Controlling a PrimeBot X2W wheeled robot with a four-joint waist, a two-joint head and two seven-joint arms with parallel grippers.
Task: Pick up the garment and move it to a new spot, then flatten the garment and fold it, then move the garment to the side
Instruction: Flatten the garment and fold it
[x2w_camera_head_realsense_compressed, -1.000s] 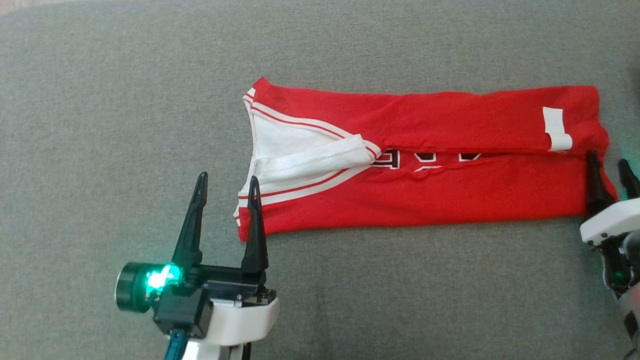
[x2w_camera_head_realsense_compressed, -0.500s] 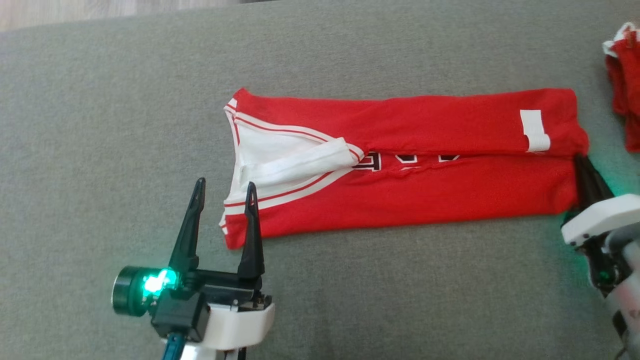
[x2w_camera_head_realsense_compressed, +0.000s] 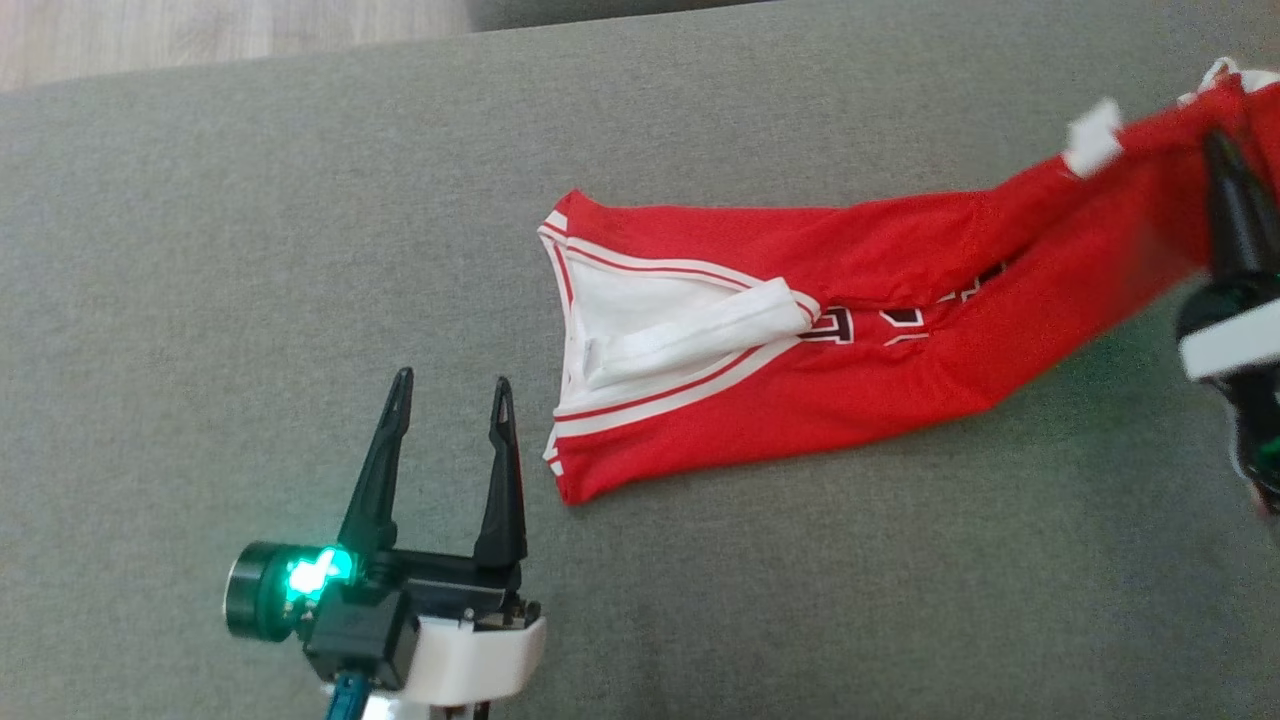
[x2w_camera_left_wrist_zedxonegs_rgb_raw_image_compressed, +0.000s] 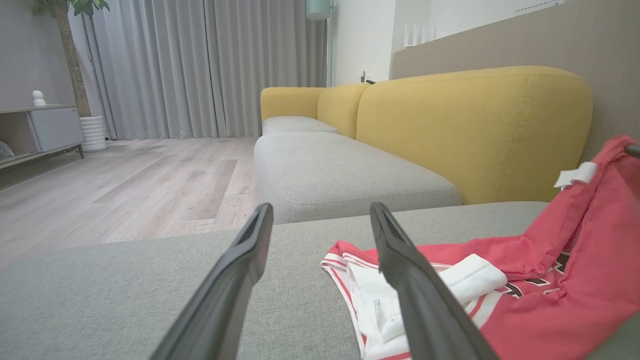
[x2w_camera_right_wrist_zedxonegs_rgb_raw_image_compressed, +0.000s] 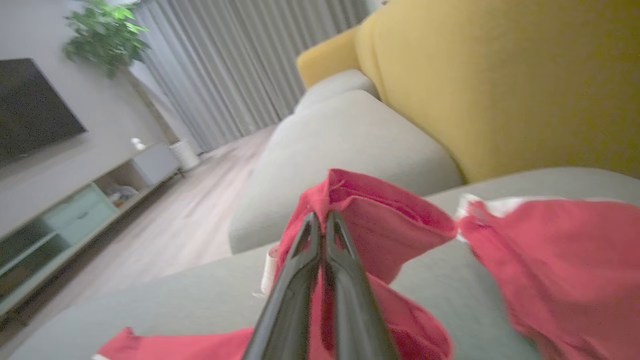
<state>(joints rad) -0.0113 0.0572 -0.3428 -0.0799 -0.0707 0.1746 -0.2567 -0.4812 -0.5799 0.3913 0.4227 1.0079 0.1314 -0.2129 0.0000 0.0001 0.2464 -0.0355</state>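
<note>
"On the grey cushion (x2w_camera_head_realsense_compressed: 300, 250), how far along is the garment (x2w_camera_head_realsense_compressed: 800, 420)?"

"Folded into a long strip, I judge. The right gripper (x2w_camera_right_wrist_zedxonegs_rgb_raw_image_compressed: 320, 220), pinched shut on its hem, lifts the right end; blur hides how much cloth it has. The left gripper (x2w_camera_head_realsense_compressed: 450, 385) gapes empty near the collar (x2w_camera_head_realsense_compressed: 640, 320). Cross-fold and moving aside remain."
</note>
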